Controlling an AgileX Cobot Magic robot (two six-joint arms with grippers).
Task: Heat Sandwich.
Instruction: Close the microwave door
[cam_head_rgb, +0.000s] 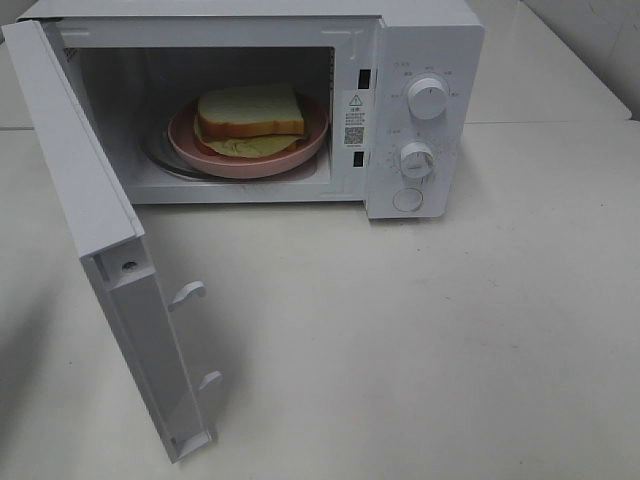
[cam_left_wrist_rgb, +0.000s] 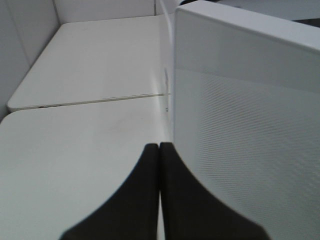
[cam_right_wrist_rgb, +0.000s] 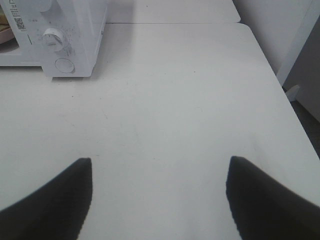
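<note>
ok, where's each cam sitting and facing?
Exterior high: mounted high, looking down into the open microwave, sandwich on pink plate; no arm shows.
Left wrist: left arm, facing the door's outer face; shut left end effector shows.
Right wrist: right arm, facing across the table to the lower knob; open right end effector shows.
Shared: exterior and right wrist both show that knob.

**Cropped, Covered, Too Small to Read**

The high view crops the top of the microwave (cam_head_rgb: 420, 60). The print around its dials (cam_head_rgb: 428, 100) and on the sticker (cam_head_rgb: 354, 120) is too small to read. The sandwich (cam_head_rgb: 250, 112) hides the middle of the plate (cam_head_rgb: 250, 163). The wrist views crop the door (cam_left_wrist_rgb: 240, 125) and the bases of the left tool (cam_left_wrist_rgb: 159, 150) and right tool (cam_right_wrist_rgb: 159, 161).
</note>
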